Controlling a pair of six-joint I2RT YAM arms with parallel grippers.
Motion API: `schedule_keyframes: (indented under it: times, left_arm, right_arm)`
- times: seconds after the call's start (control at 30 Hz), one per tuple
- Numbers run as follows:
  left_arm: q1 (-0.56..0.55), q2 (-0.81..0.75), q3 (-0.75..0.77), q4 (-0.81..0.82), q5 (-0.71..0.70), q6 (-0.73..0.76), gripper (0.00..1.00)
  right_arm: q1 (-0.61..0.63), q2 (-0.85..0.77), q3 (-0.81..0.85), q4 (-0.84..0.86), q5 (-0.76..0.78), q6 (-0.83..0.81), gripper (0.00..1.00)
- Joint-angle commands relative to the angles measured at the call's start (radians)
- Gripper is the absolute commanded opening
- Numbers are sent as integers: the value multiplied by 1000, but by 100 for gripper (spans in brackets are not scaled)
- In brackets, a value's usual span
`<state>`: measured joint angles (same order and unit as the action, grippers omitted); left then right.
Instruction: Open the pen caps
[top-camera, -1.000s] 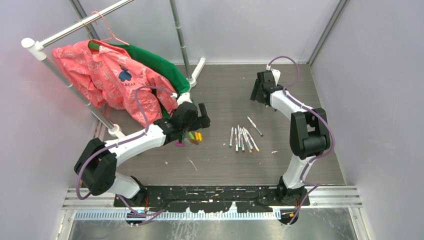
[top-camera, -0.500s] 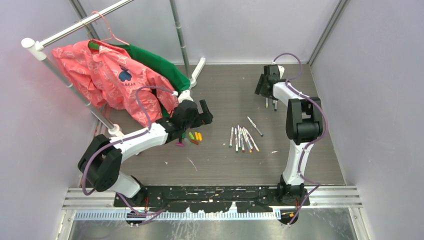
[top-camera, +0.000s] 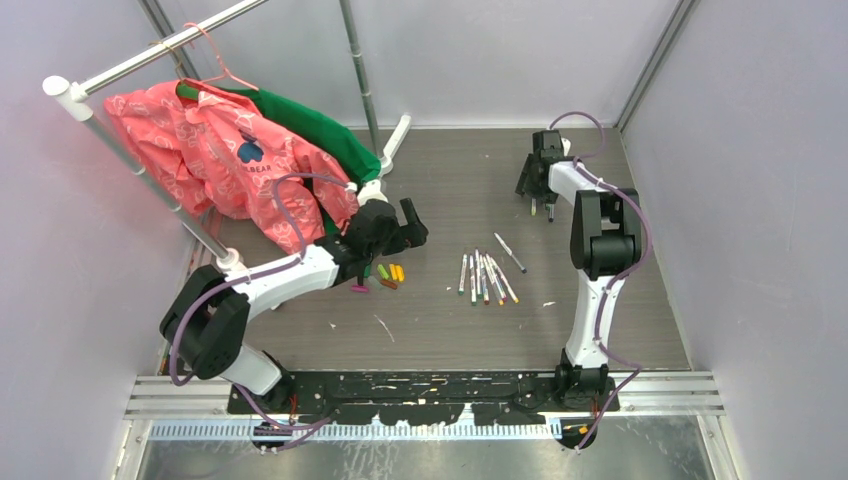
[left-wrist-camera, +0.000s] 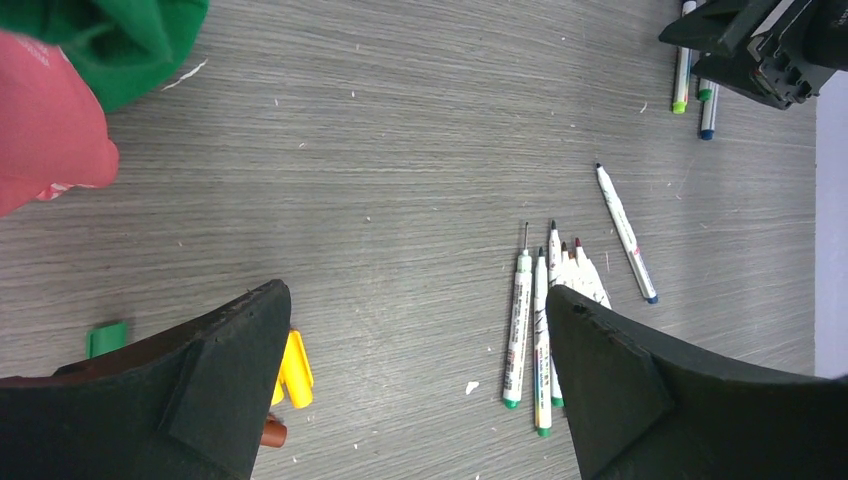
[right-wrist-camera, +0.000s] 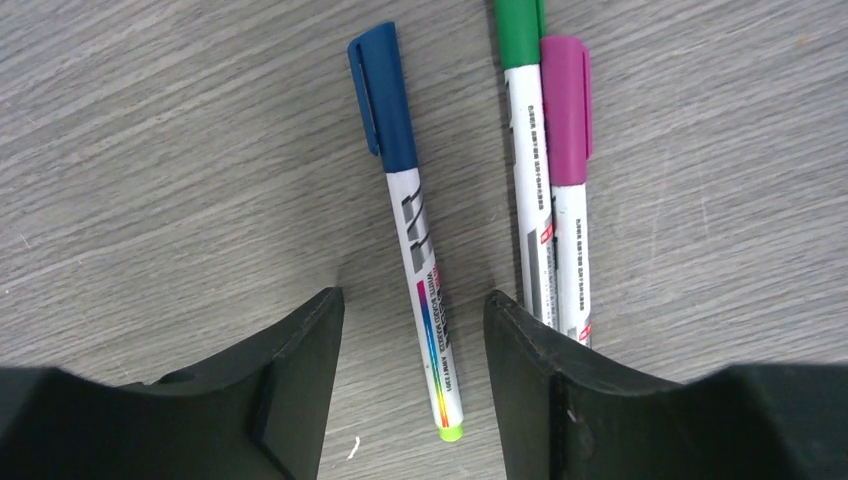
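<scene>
Three capped pens lie side by side under my right gripper (right-wrist-camera: 412, 320): a blue cap (right-wrist-camera: 383, 95), a green cap (right-wrist-camera: 518, 30) and a purple cap (right-wrist-camera: 566, 105). The right gripper is open, low over the table, and its jaws stand either side of the blue-capped pen's white barrel (right-wrist-camera: 428, 290). It holds nothing. My left gripper (left-wrist-camera: 415, 320) is open and empty above the table. Loose caps lie by its left finger: yellow (left-wrist-camera: 296, 370), green (left-wrist-camera: 106, 338) and brown (left-wrist-camera: 271, 432). In the top view the left gripper (top-camera: 412, 225) is above the loose caps (top-camera: 390, 273), and the right gripper (top-camera: 530, 185) is at the far right.
A row of uncapped pens (top-camera: 485, 277) lies mid-table, with one pen (top-camera: 510, 253) apart to its right. A clothes rack with pink and green garments (top-camera: 230, 150) stands at the back left, its foot (top-camera: 395, 140) on the table. Walls close in on both sides.
My right gripper has come down over the capped pens. My left gripper has moved slightly right.
</scene>
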<state>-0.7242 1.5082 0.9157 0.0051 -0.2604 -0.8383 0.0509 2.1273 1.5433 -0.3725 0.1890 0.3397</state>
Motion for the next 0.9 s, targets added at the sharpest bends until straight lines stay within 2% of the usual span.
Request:
schedule_keyframes:
  times: [0.0, 0.13, 0.4, 0.6, 0.73, 0.87]
  left_arm:
    - [6, -7, 13, 59, 4, -17, 97]
    - [5, -26, 7, 58, 6, -20, 97]
    - [8, -81, -37, 49, -3, -35, 97]
    - [11, -105, -45, 11, 4, -56, 100]
    - [19, -114, -48, -2, 19, -70, 100]
    - [32, -118, -49, -2, 46, -87, 100]
  right_arm:
    - [-2, 9, 66, -71, -16, 0, 57]
    - [-2, 0, 43, -106, -16, 20, 50]
    - [-2, -5, 2, -129, -38, 29, 16]
    - [0, -40, -5, -121, -52, 19, 2]
    - [26, -108, -46, -60, -80, -5, 1]
    - [107, -189, -89, -23, -90, -51, 1]
